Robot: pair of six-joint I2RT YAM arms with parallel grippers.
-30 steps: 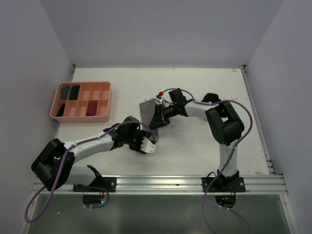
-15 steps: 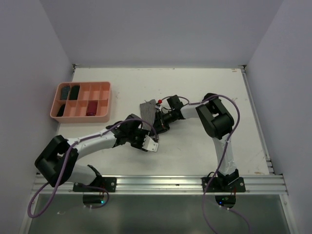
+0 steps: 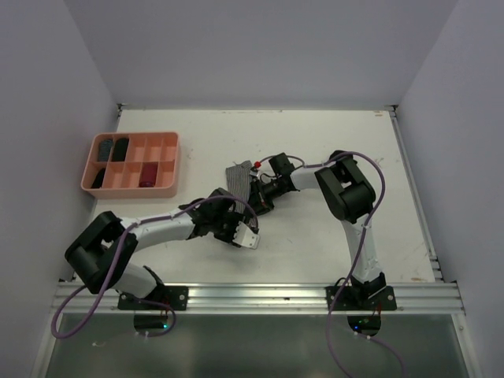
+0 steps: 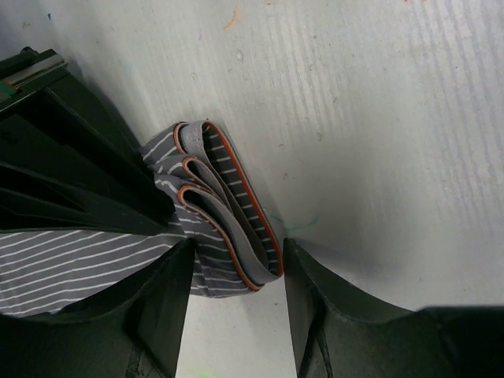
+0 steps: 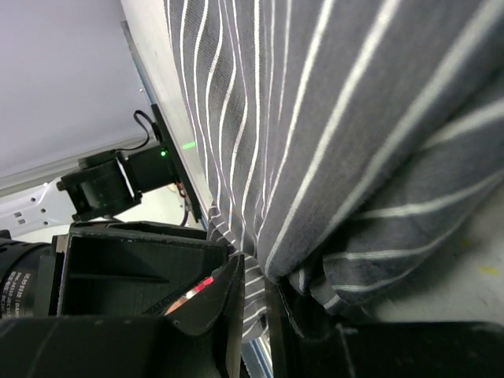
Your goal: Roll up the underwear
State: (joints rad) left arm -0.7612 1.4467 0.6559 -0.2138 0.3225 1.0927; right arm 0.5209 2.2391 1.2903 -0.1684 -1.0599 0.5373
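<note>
Left wrist camera is showing the striped underwear lying on the white table, its orange-pink-edged end stacked in several loose folds. The left gripper is standing with its fingers apart, one on either side of that folded end and close against the cloth.

From the right wrist, the right gripper is pinching a bunch of the grey-and-white fabric between fingers that are nearly together, and the cloth is filling most of that view. Its dark fingers are also showing at the left of the left wrist view, bearing on the same cloth.

From above, the garment is lying near the middle of the table. Both grippers are meeting at its near edge, and the pink tray is sitting well apart at the far left.
</note>
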